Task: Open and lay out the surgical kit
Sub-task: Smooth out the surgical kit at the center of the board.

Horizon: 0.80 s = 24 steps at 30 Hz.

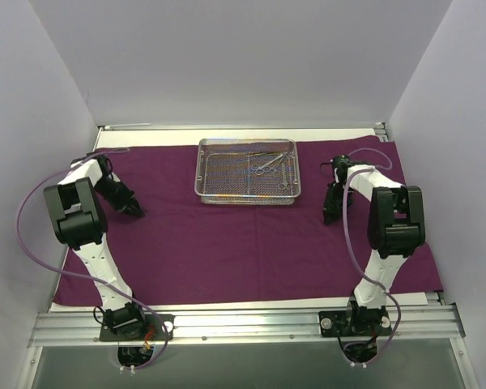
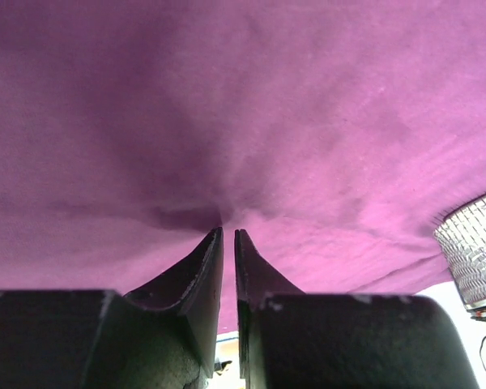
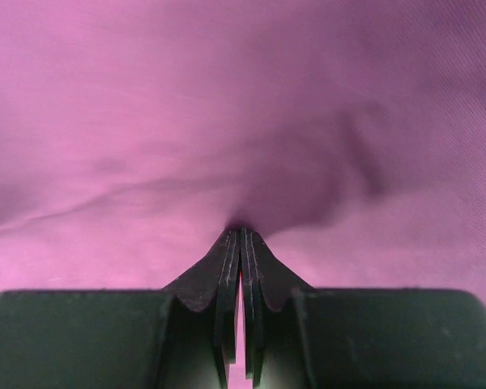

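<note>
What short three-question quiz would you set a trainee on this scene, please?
1. Where do the instruments lie?
2. The cloth is: A) folded over the tray; B) spread flat under the tray; C) bundled at the left edge.
3. True or false: the right tool has its jaws wide open.

Key: 1. In the tray. 2. B. 3. False: they are shut, and seem to hold nothing.
</note>
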### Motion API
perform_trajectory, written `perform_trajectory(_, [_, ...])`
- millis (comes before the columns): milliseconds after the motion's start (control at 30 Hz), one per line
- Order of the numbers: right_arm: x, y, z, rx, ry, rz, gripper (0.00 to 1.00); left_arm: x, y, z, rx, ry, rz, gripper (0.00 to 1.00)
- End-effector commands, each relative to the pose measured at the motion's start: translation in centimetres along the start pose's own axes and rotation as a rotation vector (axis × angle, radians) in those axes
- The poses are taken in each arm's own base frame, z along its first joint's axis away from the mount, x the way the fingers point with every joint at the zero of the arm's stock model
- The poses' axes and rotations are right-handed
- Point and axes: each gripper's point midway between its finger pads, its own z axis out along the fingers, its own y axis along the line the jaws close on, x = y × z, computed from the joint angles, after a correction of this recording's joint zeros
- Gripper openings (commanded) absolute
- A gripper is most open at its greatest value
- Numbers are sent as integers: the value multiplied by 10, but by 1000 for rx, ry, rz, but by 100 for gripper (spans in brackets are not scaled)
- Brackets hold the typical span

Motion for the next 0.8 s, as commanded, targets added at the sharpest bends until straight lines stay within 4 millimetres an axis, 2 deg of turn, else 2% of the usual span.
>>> perform_trajectory(0, [2, -14, -1, 28, -8, 38, 4, -17, 0, -6, -1, -80, 35, 19])
perform_trajectory(100, [1, -24, -2, 58, -12, 41, 4, -15, 3, -4, -15, -80, 36, 19])
perform_trajectory(200, [-10, -27, -12, 80, -47, 23, 4, -16, 5, -7, -23, -83, 38, 19])
perform_trajectory(267, [-16, -21, -23, 77, -66, 4, 4, -21, 1, -17, -30, -125, 56, 18])
perform_trajectory(300, [-21, -14, -29, 66, -84, -7, 4, -22, -6, -30, -25, -164, 78, 18])
perform_trajectory(333, [-32, 2, -45, 38, -121, -32, 5, -24, -11, -38, -25, -187, 92, 20])
perform_trajectory(367, [-37, 14, -54, 4, -140, -44, 6, -23, -15, -45, -23, -202, 105, 27])
perform_trajectory(400, [-43, 28, -64, -27, -167, -59, 6, -20, -31, -58, 4, -234, 141, 30])
perform_trajectory(433, [-51, 43, -75, -63, -205, -71, 7, -16, -38, -63, 24, -242, 159, 32])
perform_trajectory(467, [-63, 72, -97, -123, -271, -94, 10, -13, -48, -68, 49, -256, 182, 36])
perform_trajectory(533, [-76, 103, -116, -184, -346, -114, 16, 4, -71, -74, 103, -258, 240, 44])
perform_trajectory(567, [-84, 130, -136, -234, -407, -134, 20, 7, -78, -76, 121, -265, 257, 47])
perform_trajectory(600, [-88, 143, -142, -257, -434, -143, 24, 12, -85, -80, 140, -274, 274, 52])
perform_trajectory(633, [-94, 159, -138, -279, -452, -156, 36, 17, -93, -80, 156, -272, 296, 55])
perform_trajectory(667, [-99, 180, -153, -315, -490, -179, 40, 20, -95, -81, 161, -270, 304, 57])
perform_trajectory(700, [-100, 191, -152, -323, -488, -192, 42, 24, -99, -84, 173, -267, 313, 59])
perform_trajectory(733, [-101, 201, -133, -311, -456, -207, 46, 27, -101, -86, 181, -266, 325, 59])
perform_trajectory(767, [-102, 210, -132, -317, -452, -219, 48, 30, -102, -91, 190, -272, 343, 61])
